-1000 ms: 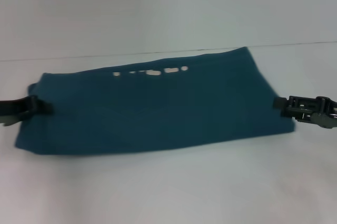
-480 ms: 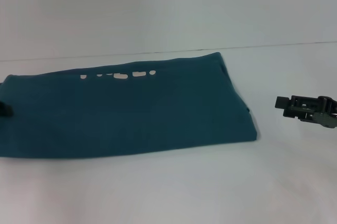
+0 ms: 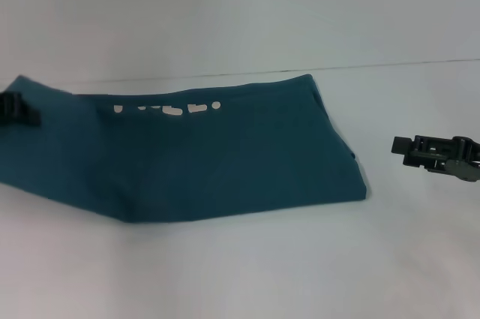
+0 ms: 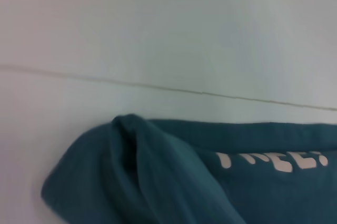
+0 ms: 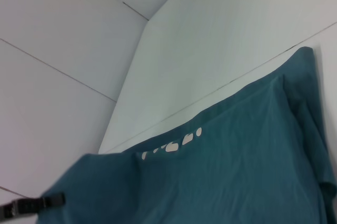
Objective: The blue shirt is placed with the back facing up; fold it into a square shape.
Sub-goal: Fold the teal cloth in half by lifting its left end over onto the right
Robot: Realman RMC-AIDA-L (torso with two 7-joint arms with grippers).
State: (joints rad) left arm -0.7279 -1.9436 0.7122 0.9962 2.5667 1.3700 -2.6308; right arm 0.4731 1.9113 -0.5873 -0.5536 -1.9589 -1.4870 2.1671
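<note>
The blue shirt (image 3: 225, 161) lies on the white table as a long folded band, with white lettering (image 3: 169, 107) showing along its far edge. My left gripper (image 3: 22, 111) is shut on the band's left end and holds it raised off the table, so the cloth slopes up toward it. The right wrist view shows that gripper (image 5: 37, 204) at the shirt's (image 5: 237, 171) left end. In the left wrist view the held cloth (image 4: 158, 182) is bunched in a fold. My right gripper (image 3: 399, 145) hovers to the right of the shirt, a short gap from its right edge.
The white table (image 3: 262, 274) stretches in front of and behind the shirt. A thin dark seam (image 3: 405, 64) runs across the table just beyond the shirt's far edge.
The left gripper first dragged the shirt leftward, away from the right gripper. It has now lifted the left end up and inward. The right gripper has stayed in place.
</note>
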